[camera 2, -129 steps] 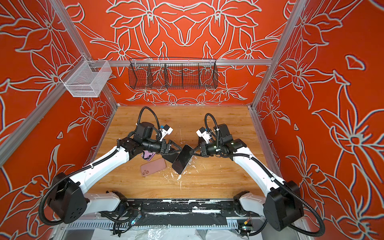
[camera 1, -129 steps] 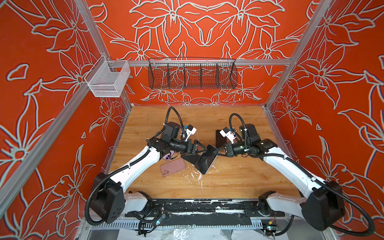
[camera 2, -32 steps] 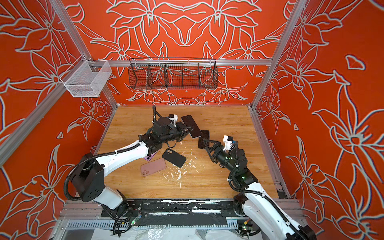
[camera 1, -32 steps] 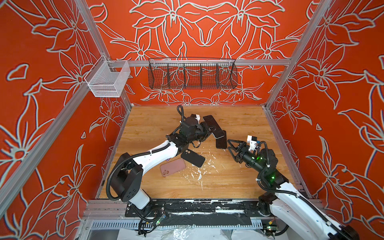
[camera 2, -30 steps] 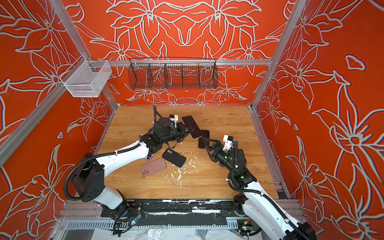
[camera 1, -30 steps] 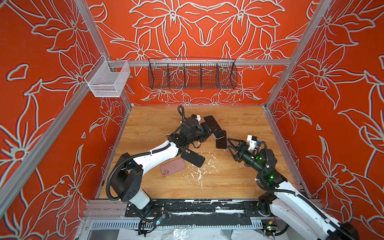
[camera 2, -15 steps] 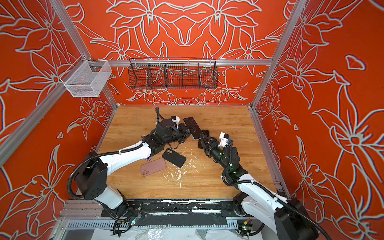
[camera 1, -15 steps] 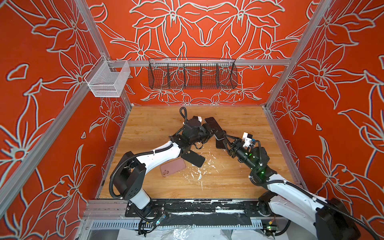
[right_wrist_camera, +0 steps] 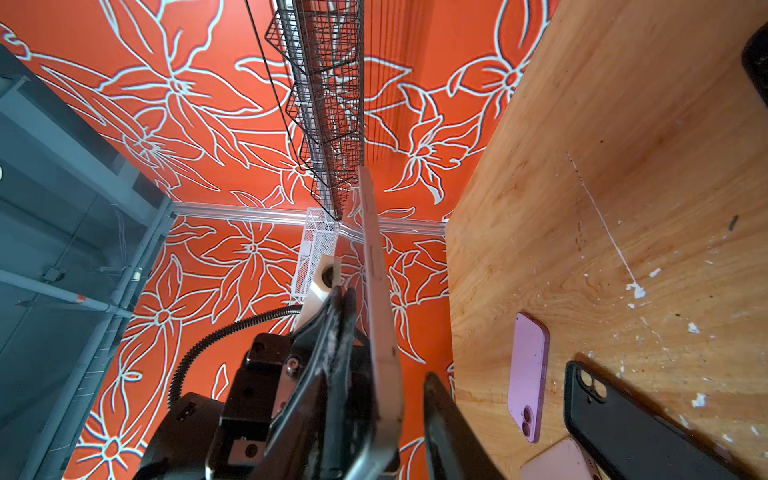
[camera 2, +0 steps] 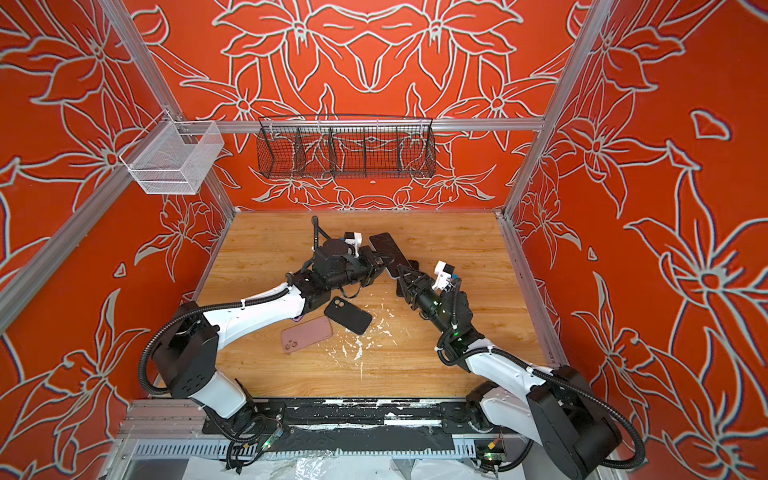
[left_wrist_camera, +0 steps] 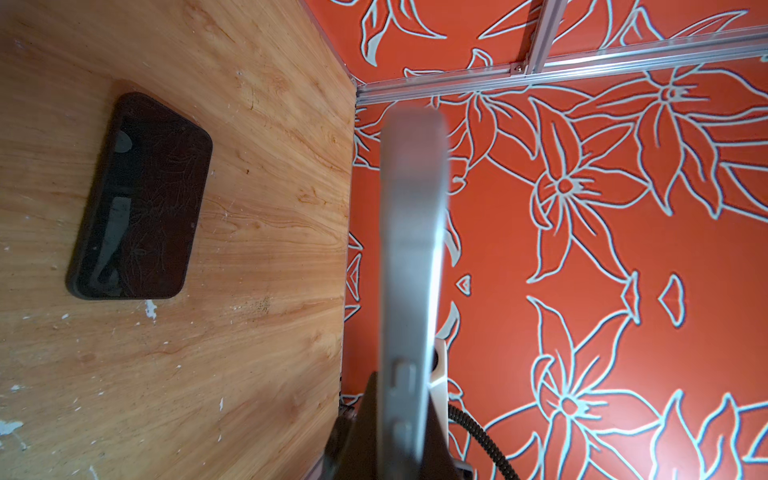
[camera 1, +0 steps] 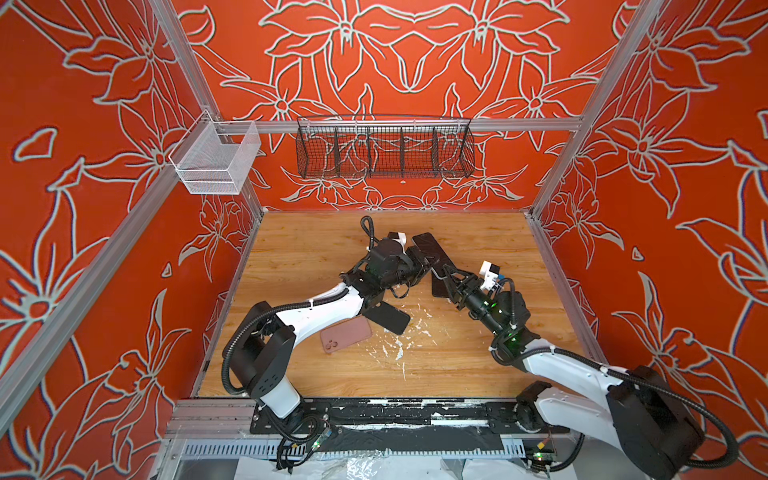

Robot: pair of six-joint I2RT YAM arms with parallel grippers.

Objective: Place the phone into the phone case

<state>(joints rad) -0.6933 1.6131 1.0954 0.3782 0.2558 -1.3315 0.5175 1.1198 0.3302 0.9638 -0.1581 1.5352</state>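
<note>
My left gripper (camera 1: pixel 424 259) (left_wrist_camera: pixel 409 415) is shut on a dark-screened phone (camera 1: pixel 432 249) (camera 2: pixel 384 247) with a silver edge (right_wrist_camera: pixel 374 270), held tilted above the table's middle. My right gripper (camera 1: pixel 448 276) (right_wrist_camera: pixel 399 415) straddles the phone's lower end. One of its fingers (right_wrist_camera: pixel 440 419) stands a small gap off the phone, so the gripper is open. A black phone case (camera 1: pixel 388 318) (camera 2: pixel 348 316) (right_wrist_camera: pixel 623 419) lies flat below the left arm. A pink case (camera 1: pixel 345 334) (camera 2: pixel 306 333) lies beside it.
Another black phone (left_wrist_camera: pixel 141 199) (camera 1: pixel 438 289) lies flat under the grippers. A purple phone (right_wrist_camera: pixel 528 374) rests partly beneath the left arm. White flecks (camera 1: pixel 399 345) litter the wooden table (camera 1: pixel 311 249). A black wire basket (camera 1: pixel 384 149) and a white mesh basket (camera 1: pixel 214 162) hang on the walls.
The right arm has reached forward and left to the held phone, and its jaws are closing around the phone's lower end. The left gripper has taken hold of the phone, having moved forward and right.
</note>
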